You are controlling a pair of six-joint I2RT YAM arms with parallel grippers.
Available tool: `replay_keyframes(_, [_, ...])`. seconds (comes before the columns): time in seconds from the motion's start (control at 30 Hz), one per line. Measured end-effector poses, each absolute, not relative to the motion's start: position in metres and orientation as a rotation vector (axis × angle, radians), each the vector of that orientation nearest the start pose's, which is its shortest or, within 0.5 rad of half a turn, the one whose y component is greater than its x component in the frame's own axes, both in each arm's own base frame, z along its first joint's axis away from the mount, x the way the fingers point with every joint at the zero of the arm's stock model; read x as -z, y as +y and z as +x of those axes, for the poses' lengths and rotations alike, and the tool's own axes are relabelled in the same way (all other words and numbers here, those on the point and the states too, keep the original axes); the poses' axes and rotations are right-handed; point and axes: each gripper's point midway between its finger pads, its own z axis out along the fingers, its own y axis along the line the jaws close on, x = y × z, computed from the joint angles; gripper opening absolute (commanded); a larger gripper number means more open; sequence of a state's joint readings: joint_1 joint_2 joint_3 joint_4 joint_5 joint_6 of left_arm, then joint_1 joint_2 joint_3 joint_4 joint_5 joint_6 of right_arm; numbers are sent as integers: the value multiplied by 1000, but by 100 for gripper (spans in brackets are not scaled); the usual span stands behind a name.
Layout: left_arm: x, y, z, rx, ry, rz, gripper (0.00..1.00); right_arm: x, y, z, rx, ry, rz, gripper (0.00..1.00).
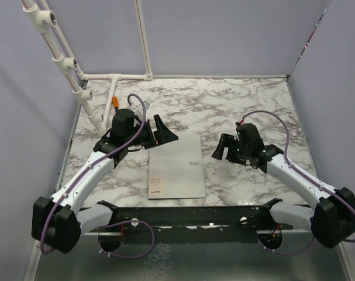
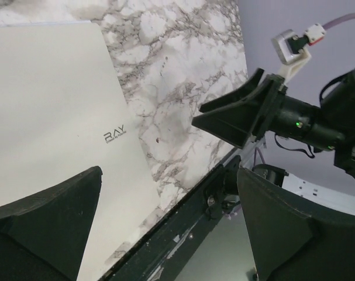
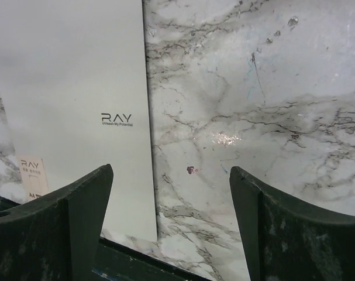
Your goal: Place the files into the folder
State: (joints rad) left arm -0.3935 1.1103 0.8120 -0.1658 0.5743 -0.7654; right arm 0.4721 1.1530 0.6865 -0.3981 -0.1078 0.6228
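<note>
Folder [image 1: 176,167] grey-beige, orange-tan label, dark lettering; worktop [image 1: 224,105] white marble, grey veins; claws black; arms white, purple cables

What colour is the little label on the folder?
Pale orange-tan label on the grey-beige folder; the right wrist view shows it best.

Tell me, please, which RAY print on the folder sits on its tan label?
The smaller print at the folder's near left corner; the larger is on plain grey.

High rear overview plus two close, downward wrist views (folder [image 1: 176,167] in all)
</note>
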Motion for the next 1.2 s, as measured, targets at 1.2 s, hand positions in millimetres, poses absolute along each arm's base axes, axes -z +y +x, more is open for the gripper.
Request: replay_keyframes(1.2, [-47,-153,223,538,2762,-212,99,-55,233,243,-887,2648,68,74])
